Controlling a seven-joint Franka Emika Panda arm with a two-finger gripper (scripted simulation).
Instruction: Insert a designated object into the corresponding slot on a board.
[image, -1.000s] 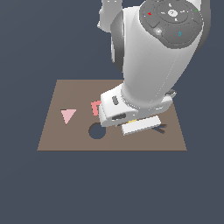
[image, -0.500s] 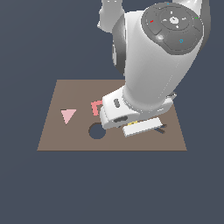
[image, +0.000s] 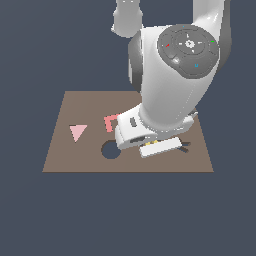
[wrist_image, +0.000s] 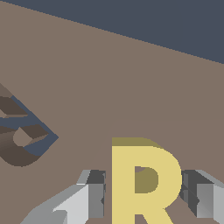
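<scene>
In the wrist view the yellow letter R (wrist_image: 144, 179) stands upright between my two fingers (wrist_image: 94, 194), and my gripper (wrist_image: 144, 194) is shut on it, just over the brown board (wrist_image: 131, 87). The dark R-shaped slot (wrist_image: 22, 135) lies apart from the piece, off to one side and turned at an angle to it. In the exterior view my hand (image: 150, 140) hovers low over the board (image: 75, 160) near its front edge. Only a yellow sliver of the R (image: 152, 142) shows beneath it. A dark corner of the slot (image: 185, 146) peeks out at the exterior view's right of the hand.
A pink triangle (image: 77, 131), a red L piece (image: 111, 121) and a round dark hole (image: 110, 150) sit on the board toward the exterior view's left of my hand. My bulky arm (image: 175, 75) hides the board's middle and back right.
My hand has crept toward the board's front edge in the exterior view, still holding the R. The shapes on the board have not moved.
</scene>
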